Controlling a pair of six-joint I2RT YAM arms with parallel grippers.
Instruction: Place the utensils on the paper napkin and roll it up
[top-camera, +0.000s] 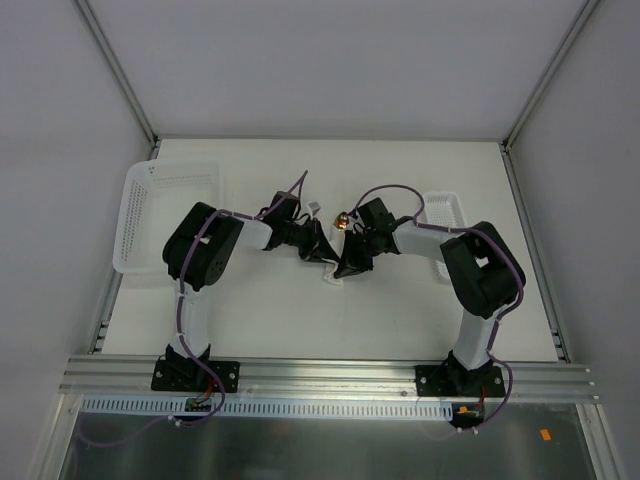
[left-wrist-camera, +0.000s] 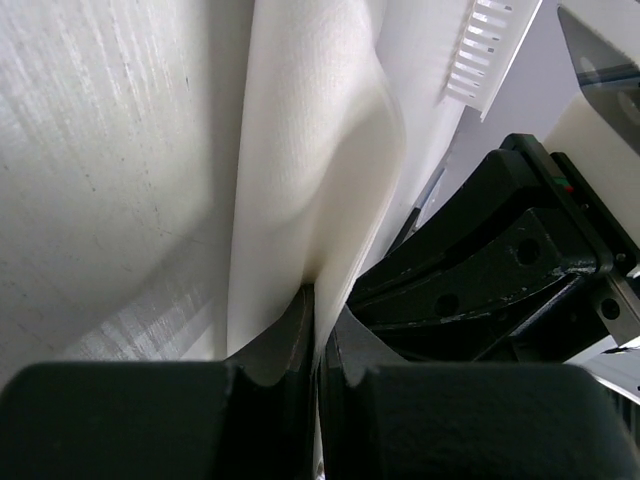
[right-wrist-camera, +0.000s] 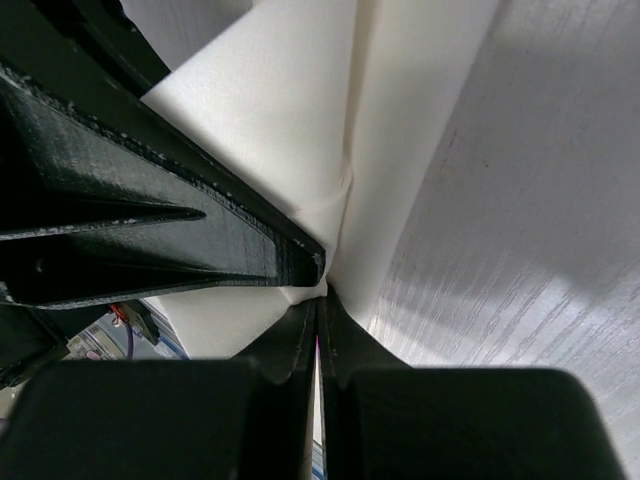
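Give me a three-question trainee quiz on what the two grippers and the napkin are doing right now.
1. True or false: the left gripper hangs wide open above the paper napkin, touching nothing.
2. What is the right gripper shut on? A) a basket rim B) the paper napkin C) nothing at all
3. Fill in: in the top view, the larger white basket lies on the ___ arm's side.
Key: 1 false, it is shut on a fold of the paper napkin; 2 B; 3 left.
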